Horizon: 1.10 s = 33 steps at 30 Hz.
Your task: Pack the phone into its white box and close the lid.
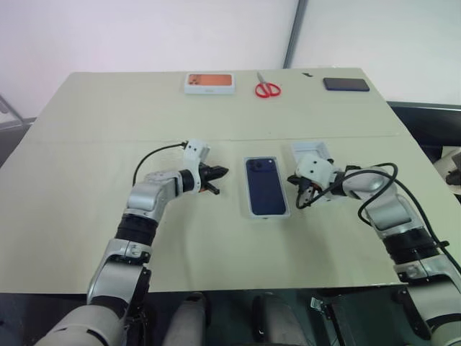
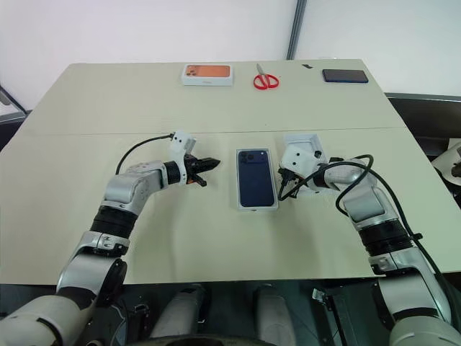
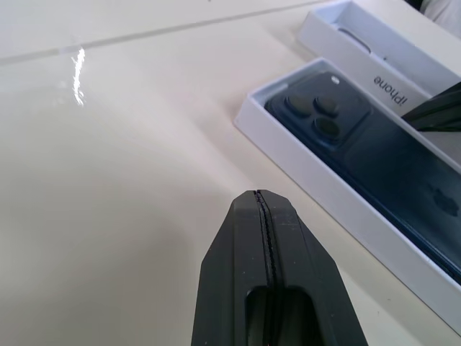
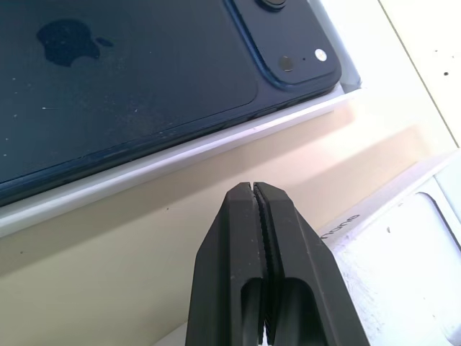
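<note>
Left eye view shows the phone (image 1: 265, 186), a slim dark blue slab with a glossy back, already lying camera-side up in the white box (image 1: 267, 213), a shallow matte cardboard tray at the middle of the table (image 1: 108, 137). Packing looks done; closing remains. The lid (image 1: 312, 150), an open white tray, rests just beside the box on its right, partly under the right end effector (image 1: 298, 189). Both that one and the left end effector (image 1: 218, 174) have their black fingers pressed together, empty. Next, one must likely open, take the lid and turn it over the box.
</note>
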Available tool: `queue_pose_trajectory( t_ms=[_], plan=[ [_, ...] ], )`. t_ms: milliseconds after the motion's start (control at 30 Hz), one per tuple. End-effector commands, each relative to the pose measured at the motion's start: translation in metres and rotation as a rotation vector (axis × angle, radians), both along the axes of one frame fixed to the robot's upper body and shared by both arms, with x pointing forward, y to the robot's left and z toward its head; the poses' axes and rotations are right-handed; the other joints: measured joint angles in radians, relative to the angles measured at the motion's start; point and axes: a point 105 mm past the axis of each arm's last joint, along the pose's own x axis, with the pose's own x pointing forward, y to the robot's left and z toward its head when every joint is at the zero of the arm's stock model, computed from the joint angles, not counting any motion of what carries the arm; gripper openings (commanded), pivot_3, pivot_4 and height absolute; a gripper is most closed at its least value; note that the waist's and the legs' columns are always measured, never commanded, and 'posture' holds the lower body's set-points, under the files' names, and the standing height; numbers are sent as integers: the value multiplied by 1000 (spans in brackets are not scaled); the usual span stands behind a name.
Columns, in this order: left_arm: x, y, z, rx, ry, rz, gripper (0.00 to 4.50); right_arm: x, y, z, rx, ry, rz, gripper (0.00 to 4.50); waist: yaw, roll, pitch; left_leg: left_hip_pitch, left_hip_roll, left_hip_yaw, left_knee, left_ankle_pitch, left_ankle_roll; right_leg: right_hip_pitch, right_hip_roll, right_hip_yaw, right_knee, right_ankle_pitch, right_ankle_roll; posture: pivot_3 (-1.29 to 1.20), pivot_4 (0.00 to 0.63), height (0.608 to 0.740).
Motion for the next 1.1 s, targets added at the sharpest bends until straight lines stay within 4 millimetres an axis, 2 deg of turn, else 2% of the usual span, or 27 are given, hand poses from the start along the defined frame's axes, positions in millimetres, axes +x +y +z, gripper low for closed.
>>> queue_pose_trajectory(
  t_ms=[33, 67, 167, 300, 400, 433, 567, 700, 800, 967, 1100],
  plan=[
    [-2, 19, 29, -41, -133, 3, 0, 13, -3, 38, 191, -89, -99, 47, -4, 0, 0, 0, 1, 0, 0, 0, 0, 0, 0, 0, 0, 0, 0, 0, 150, 740],
    [-5, 24, 32, -48, -144, -11, 0, 16, -4, 45, 251, -89, -132, 47, -5, 0, 0, 0, 1, 0, 0, 0, 0, 0, 1, 0, 0, 0, 0, 0, 150, 740],
    [-7, 40, 39, -24, -200, 3, 835, 13, -1, 56, 360, -60, -148, 826, 0, 0, 0, 0, 1, 0, 0, 0, 0, 0, 1, 0, 1, 0, 0, 0, 150, 740],
    [-15, 51, 44, 9, -280, -32, 2722, 14, -14, 54, 373, -52, -247, 2775, 6, 0, 0, 0, 1, 0, 0, 0, 0, 0, 0, 0, 0, 0, 0, 0, 150, 740],
    [-25, 57, 40, 23, -303, -80, 4237, 12, -26, 50, 385, -16, -340, 4348, 4, 1, 0, 0, 1, 0, 0, 0, 0, 0, -1, 0, 0, 0, 0, 0, 150, 740],
    [-29, 59, 38, 13, -297, -97, 4488, 11, -28, 50, 399, -13, -368, 4366, 3, 1, 0, 0, 1, 0, 0, 0, 0, 0, -1, 0, 0, 0, 0, 0, 150, 740],
    [-36, 68, 36, 47, -371, -109, 4488, 3, -27, 47, 420, 17, -389, 4366, 1, 1, 0, 0, 1, 0, 0, 0, 0, -1, -1, 0, 1, 0, 0, 0, 150, 740],
    [-47, 76, 34, 26, -402, -132, 4488, -8, -16, 45, 403, -1, -397, 4366, -1, 1, 0, 0, 2, 0, -1, 0, 0, -1, 0, 1, 1, 0, 0, 0, 150, 740],
    [-56, 80, 32, 45, -443, -154, 4488, -25, -9, 32, 373, 47, -410, 4366, 1, 1, 0, 0, 2, 0, -1, 0, 1, -1, -1, 1, 0, 0, 0, 0, 150, 740],
    [-68, 84, 28, 38, -443, -180, 4488, -44, -14, 23, 371, 95, -477, 4366, 4, 1, 0, 0, 3, 0, 0, -1, 1, 0, -2, 1, 0, 0, 0, 0, 150, 740],
    [-77, 84, 25, 30, -436, -208, 4488, -48, -11, 23, 405, 106, -501, 4366, 1, 1, 0, 0, 3, 0, 0, -1, 2, -1, -1, 1, 0, 0, 0, 0, 150, 740]
  ],
)
